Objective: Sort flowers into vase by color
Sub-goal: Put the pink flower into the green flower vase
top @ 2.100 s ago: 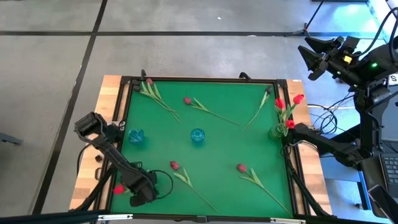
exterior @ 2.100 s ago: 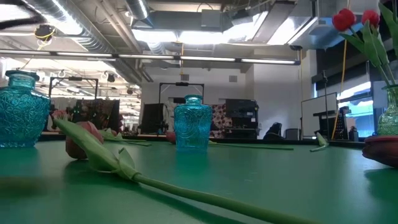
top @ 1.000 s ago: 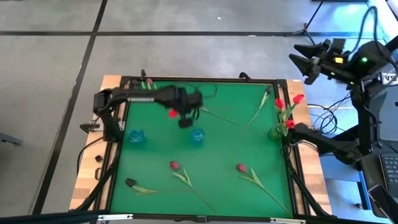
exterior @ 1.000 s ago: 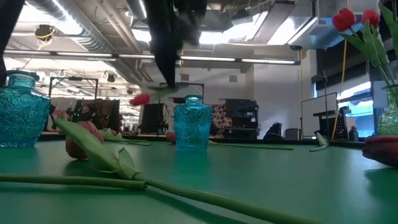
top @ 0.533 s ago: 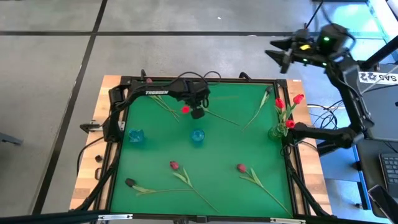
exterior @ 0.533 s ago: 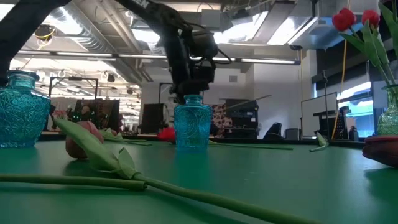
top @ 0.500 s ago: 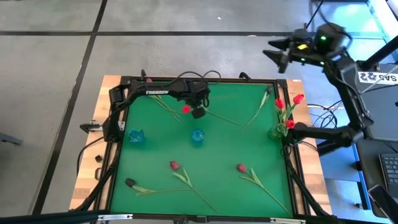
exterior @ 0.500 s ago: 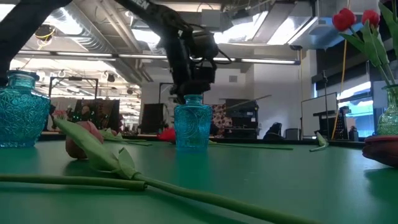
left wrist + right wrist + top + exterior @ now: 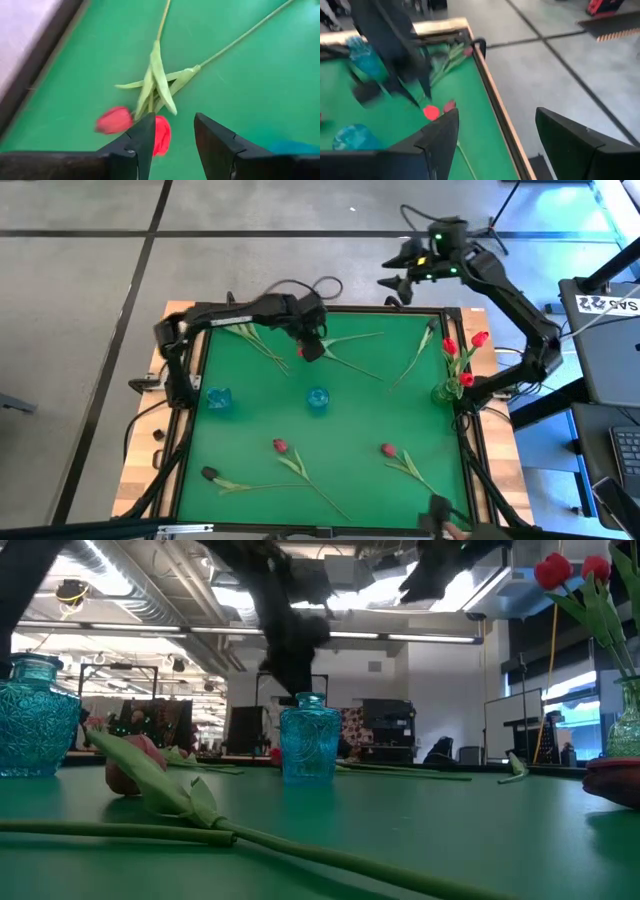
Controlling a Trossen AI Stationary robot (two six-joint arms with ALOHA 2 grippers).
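While jaws stood parted:
left gripper (image 9: 172, 132): over 2 red tulips (image 9: 160, 135) lying near the mat's far edge, gripping nothing
right gripper (image 9: 395, 270): spread, empty, beyond table
risk: stems crossed, 1 grasp could drag both

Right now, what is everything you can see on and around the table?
Table: one, green top, wooden edge.
Blue vases: two, blue glass, middle and left of the table, no flowers in them.
Green vase: one, at the right edge.
Vase flowers: about three, red, standing in the green vase.
Loose flowers: seven, mostly red or pink heads, lying flat around the table.
Black flower: one of those seven, in a corner on the left arm's side.
Left end effector: one, dark, open, over two red heads.
Right end effector: one, dark, open, raised beyond the table's edge.
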